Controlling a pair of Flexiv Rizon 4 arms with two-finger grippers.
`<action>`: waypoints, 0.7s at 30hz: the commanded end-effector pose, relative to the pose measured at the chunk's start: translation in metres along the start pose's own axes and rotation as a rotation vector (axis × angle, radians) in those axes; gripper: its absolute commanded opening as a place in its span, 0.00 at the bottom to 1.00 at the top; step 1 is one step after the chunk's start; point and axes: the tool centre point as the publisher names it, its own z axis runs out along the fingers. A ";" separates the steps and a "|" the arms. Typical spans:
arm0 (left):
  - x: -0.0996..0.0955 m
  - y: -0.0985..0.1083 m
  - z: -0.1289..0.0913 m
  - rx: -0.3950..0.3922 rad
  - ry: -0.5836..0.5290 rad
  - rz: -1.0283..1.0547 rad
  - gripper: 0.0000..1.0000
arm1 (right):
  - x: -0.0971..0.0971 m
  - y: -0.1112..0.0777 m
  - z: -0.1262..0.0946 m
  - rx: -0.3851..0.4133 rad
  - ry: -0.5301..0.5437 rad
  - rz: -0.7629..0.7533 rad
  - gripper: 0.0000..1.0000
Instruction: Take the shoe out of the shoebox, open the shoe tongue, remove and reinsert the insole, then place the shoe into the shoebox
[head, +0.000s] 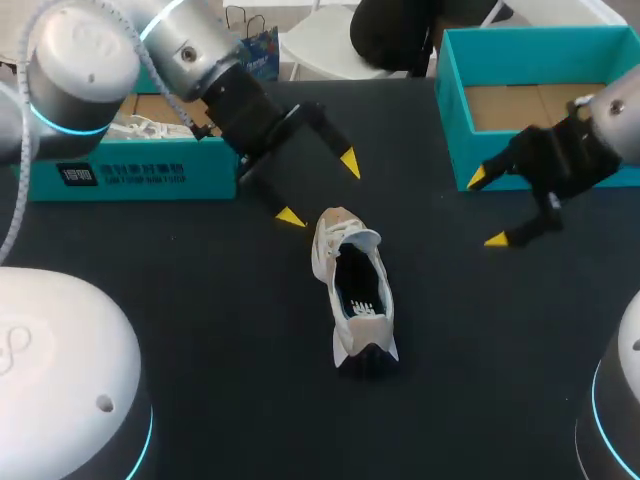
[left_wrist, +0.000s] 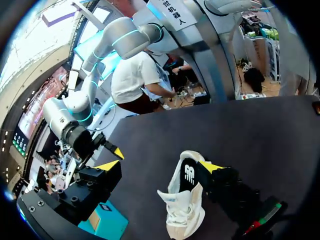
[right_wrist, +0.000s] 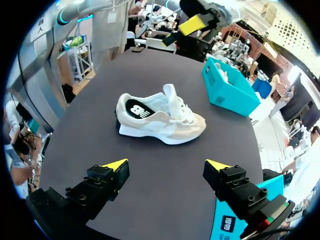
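A white and beige sneaker (head: 345, 300) stands upright on the black table (head: 200, 300), with its toe pointing away and its dark heel toward the near edge. My left gripper (head: 320, 190) hangs open just above the toe, touching nothing. In the left wrist view the sneaker (left_wrist: 182, 200) lies below the left gripper (left_wrist: 162, 166), close to one finger. My right gripper (head: 487, 208) is open to the right of the shoe, beside the open teal shoebox (head: 455, 110). In the right wrist view the sneaker (right_wrist: 160, 117) lies side-on ahead of the right gripper (right_wrist: 166, 165).
A second teal shoebox (head: 130, 175) stands at the back left with something white inside (head: 150, 127). It also shows beyond the shoe in the right wrist view (right_wrist: 227, 87). The right shoebox shows a bare cardboard bottom (head: 540, 105).
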 end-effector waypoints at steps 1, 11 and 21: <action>-0.003 0.000 0.007 -0.045 0.205 0.093 1.00 | 0.010 0.001 -0.010 0.008 -0.015 0.001 1.00; 0.000 0.016 0.024 -0.162 0.847 0.328 0.00 | 0.010 0.001 -0.010 0.008 -0.015 0.001 1.00; 0.008 0.027 0.041 -0.338 1.153 0.316 0.00 | 0.010 0.001 -0.010 0.008 -0.015 0.001 1.00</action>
